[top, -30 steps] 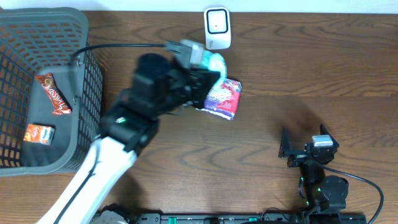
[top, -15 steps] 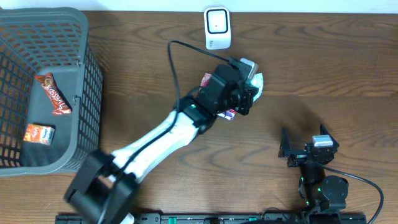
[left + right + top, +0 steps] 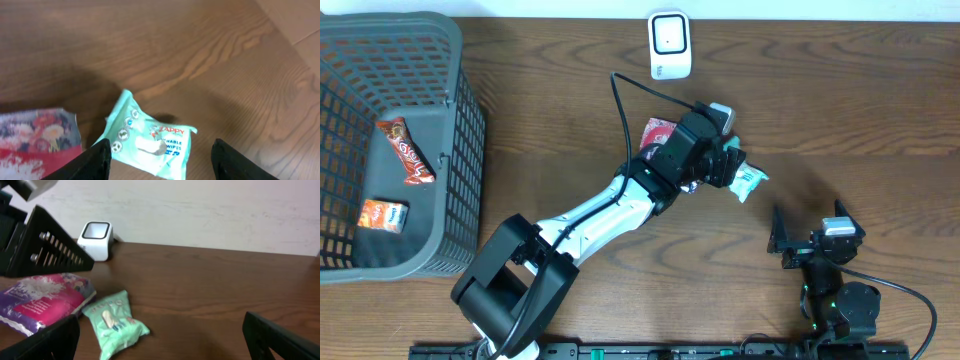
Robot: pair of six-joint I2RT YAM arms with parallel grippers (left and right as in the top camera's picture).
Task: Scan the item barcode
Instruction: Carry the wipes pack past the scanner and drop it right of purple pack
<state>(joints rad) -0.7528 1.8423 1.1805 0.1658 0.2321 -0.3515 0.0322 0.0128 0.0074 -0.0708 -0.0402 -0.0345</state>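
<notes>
Wipes (image 3: 150,137) lie flat on the tabletop (image 3: 840,110), just beside a pink pack (image 3: 45,300) and well apart from the scanner (image 3: 670,45) at the far edge.

Risk: no barcode shows on the upward face. If it sits underneath, a plain lift would present the wrong side.

Risk: a grasp this near the pink pack may snag both, and the soft wrapper may slip.

Left pincer (image 3: 162,160): fingers apart, straddling the wipes from above, holding nothing; cannot tell whether they touch.

Right pincer (image 3: 165,337): wide apart, empty, near the front edge.
</notes>
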